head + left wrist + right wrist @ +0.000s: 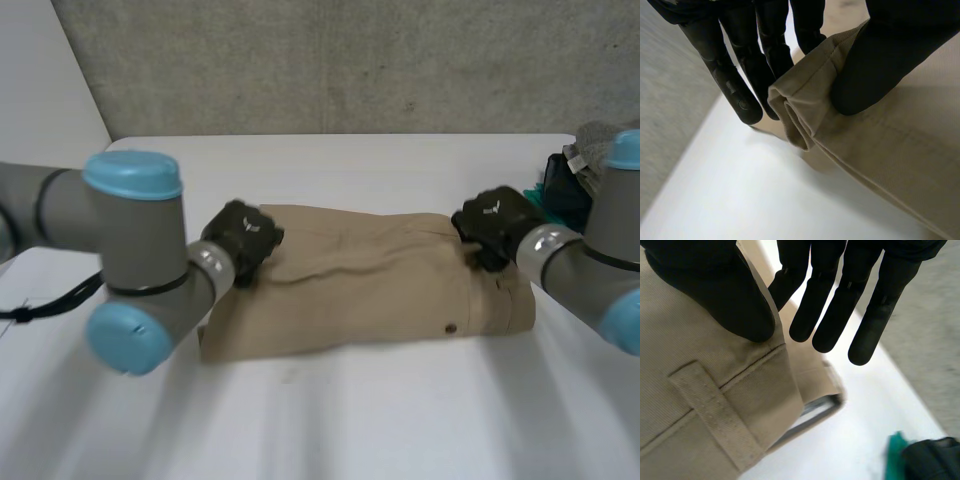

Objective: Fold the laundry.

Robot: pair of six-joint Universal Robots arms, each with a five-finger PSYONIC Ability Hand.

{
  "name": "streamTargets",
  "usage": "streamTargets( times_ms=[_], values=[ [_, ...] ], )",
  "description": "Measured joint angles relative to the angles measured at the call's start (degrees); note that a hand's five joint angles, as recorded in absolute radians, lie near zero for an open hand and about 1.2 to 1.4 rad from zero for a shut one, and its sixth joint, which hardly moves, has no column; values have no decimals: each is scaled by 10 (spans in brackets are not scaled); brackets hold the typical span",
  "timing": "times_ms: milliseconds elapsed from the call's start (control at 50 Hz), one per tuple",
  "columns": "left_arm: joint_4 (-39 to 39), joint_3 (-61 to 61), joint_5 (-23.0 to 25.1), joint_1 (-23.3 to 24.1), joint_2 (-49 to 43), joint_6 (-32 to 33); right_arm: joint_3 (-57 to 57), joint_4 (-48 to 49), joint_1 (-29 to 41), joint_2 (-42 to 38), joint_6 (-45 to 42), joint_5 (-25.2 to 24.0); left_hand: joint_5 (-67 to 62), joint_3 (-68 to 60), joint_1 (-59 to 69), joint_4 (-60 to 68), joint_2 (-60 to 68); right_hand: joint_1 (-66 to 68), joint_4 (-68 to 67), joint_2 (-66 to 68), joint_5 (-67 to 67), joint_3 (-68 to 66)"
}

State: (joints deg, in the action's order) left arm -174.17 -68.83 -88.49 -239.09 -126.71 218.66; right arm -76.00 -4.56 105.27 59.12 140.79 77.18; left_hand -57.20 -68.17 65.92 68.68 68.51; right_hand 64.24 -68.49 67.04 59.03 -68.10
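Tan trousers [370,290] lie folded in a long band across the white table [350,420]. My left hand [243,238] is at their far left end. Its thumb [875,65] presses on top of the hem [800,110] while its fingers [740,85] reach down behind that edge, pinching the cloth. My right hand [492,225] is at the far right corner, on the waistband. There its thumb [715,295] sits on the waistband [690,365] near a belt loop [715,415], and its straight fingers [825,305] stand on the cloth's other side.
A pile of dark and green things [565,195] lies at the table's right edge, close to my right arm; its green piece [897,455] and dark piece [932,457] lie beyond the waistband. A grey wall runs behind the table.
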Motion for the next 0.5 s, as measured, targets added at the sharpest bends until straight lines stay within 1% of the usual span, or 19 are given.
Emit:
streamTargets(
  times_ms=[60, 80, 100, 120, 160, 200, 220, 260, 300, 380, 400, 420, 440, 460, 480, 500],
  values=[
    [-18, 80, -6, 6, -57, 0, 34, 54, 9, -38, 8, 26, 0, 0, 0, 0, 0, 0, 0, 0, 1, 0],
    [-19, 90, -7, 6, -64, -1, 37, 59, 9, -41, 8, 27, 0, 0, 0, 0, 0, 0, 0, 0, 1, 0],
    [-21, 134, -14, 8, -93, -1, 52, 85, 12, -60, 6, 36, 0, 0, 0, 0, 0, 0, 0, 3, 1, 0],
    [-22, 148, -16, 8, -103, -1, 56, 91, 13, -64, 5, 38, 0, 0, 0, 0, 0, 0, 0, 4, 1, 0],
    [-21, 227, -35, 9, -154, -2, 82, 138, 17, -97, -3, 52, 0, 0, 0, 0, 0, 0, 0, 5, 1, 0],
    [-21, 257, -45, 9, -174, -3, 92, 159, 18, -111, -7, 57, 0, 0, 0, 0, 0, 0, 0, 5, 1, 0],
    [-20, 301, -58, 8, -202, -3, 106, 187, 19, -129, -13, 65, 0, 0, 0, 0, 0, 0, 0, 5, 1, 0],
    [-20, 331, -68, 7, -220, -4, 114, 208, 19, -142, -17, 70, 0, 0, 0, 0, 0, 0, -1, 5, 1, 0],
    [-20, 388, -85, 4, -255, -8, 130, 255, 19, -168, -23, 79, 0, 0, 0, 0, 0, 0, -1, 5, 1, 0],
    [-22, 446, -95, 2, -291, -17, 142, 319, 19, -196, -26, 84, 2, 4, -1, -3, -4, 0, -1, 5, 0, 0],
    [-23, 456, -95, 2, -297, -20, 143, 329, 19, -200, -25, 84, 61, 82, -66, -75, -84, -41, 45, -40, -37, 46],
    [-24, 469, -93, 2, -306, -25, 146, 350, 19, -209, -24, 84, 178, 188, -197, -193, -192, -155, 146, -145, -148, 148],
    [-24, 476, -90, 2, -310, -28, 147, 363, 19, -215, -23, 84, 252, 274, -284, -269, -280, -239, 238, -242, -231, 240],
    [-25, 483, -86, 3, -315, -33, 148, 378, 20, -222, -21, 83, 376, 394, -423, -392, -401, -345, 339, -348, -349, 342],
    [-25, 485, -84, 4, -316, -35, 148, 381, 20, -223, -20, 83, 399, 406, -448, -416, -424, -380, 362, -372, -374, 365],
    [-26, 492, -75, 7, -319, -43, 149, 400, 22, -231, -17, 81, 504, 520, -538, -526, -526, -484, 497, -501, -509, 498]
  ],
)
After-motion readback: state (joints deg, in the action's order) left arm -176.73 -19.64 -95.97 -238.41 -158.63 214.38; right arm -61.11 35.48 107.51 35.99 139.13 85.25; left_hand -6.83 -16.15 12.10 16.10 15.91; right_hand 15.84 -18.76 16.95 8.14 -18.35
